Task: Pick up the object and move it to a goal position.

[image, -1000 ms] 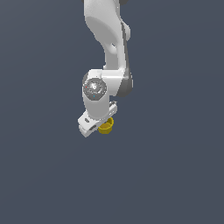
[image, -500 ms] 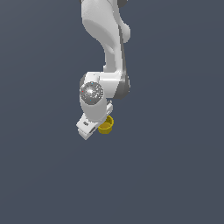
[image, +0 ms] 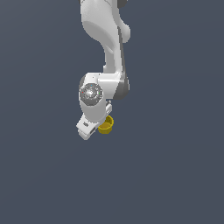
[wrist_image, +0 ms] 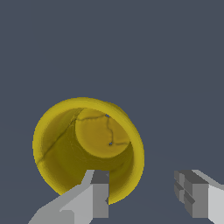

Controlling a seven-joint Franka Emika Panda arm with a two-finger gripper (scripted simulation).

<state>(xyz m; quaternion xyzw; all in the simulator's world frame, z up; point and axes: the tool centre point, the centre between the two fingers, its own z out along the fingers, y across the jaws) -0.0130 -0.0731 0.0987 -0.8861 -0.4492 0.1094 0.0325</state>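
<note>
- As I look down through the wrist camera, the mustard-yellow cup (wrist_image: pixel 87 151) shows its open mouth, with a rolled rim and walls tapering to a smaller round base.
- I can see thin dark lines like cracks running across the inner wall and the base.
- My gripper (wrist_image: pixel 146 194) stands open: one grey finger (wrist_image: pixel 97 192) overlaps the cup's rim on its near side, the other finger (wrist_image: pixel 192 194) sits well apart from the cup, clear of it.
- I cannot tell whether the overlapping finger touches the rim or only passes in front of it.
- In the exterior view, the cup (image: pixel 106 126) sits just beside the lower end of the white arm (image: pixel 103 83), toward the exterior view's right, partly hidden by the gripper housing.
- There the surroundings are a plain dark grey-blue surface (image: pixel 175 166); I cannot tell whether the cup rests on it.
</note>
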